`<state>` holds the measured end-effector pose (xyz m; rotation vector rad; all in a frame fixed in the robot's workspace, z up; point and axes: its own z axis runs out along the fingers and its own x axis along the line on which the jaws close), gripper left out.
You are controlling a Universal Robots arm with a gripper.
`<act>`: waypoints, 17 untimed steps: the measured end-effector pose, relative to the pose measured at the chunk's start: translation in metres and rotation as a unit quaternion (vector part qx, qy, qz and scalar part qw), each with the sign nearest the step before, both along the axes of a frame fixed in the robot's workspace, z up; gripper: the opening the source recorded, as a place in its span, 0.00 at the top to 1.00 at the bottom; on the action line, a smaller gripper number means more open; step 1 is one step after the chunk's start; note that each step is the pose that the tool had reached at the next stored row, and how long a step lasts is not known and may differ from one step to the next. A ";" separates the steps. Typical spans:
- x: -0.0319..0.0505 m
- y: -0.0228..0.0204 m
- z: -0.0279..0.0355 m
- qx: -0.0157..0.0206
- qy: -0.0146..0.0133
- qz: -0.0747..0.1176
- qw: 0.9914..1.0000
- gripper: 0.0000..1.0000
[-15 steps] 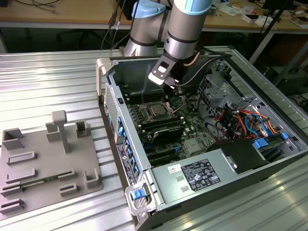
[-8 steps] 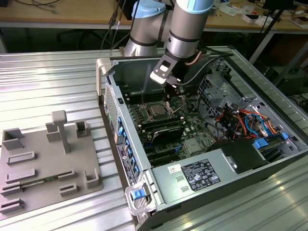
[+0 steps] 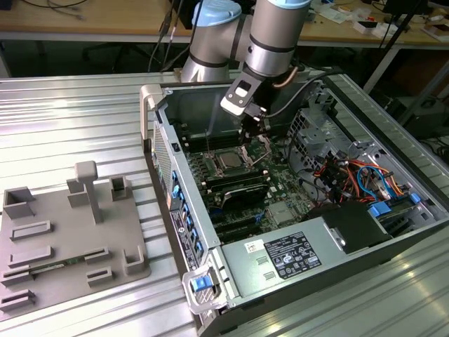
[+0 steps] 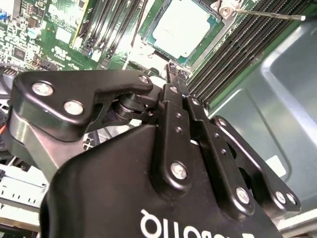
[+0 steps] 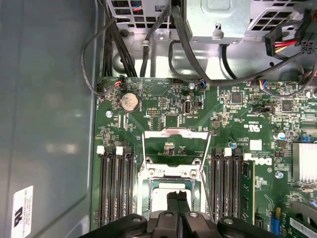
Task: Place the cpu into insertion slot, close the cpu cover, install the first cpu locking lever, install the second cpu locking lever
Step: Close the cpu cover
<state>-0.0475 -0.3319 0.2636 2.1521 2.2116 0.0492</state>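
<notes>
In the exterior view my hand hangs low inside the open case, just beside the cpu. In the second wrist view my fingers are together, gripping nothing, their tips near the seated chip. In the first wrist view the tips overlap the cpu in the insertion slot. The cpu cover stands raised just beyond, and memory slots hem both sides.

Metal table — computer case, fixture
</notes>
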 end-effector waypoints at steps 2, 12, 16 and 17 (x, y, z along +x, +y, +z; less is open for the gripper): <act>0.0060 0.0001 0.0000 -0.001 0.000 0.000 1.000 0.89; 0.0283 0.0003 0.0071 -0.005 0.000 0.000 1.000 0.89; 0.0485 0.0004 0.0072 -0.006 0.001 0.000 1.000 0.89; 0.0526 0.0007 0.0072 -0.006 0.001 0.000 1.000 0.89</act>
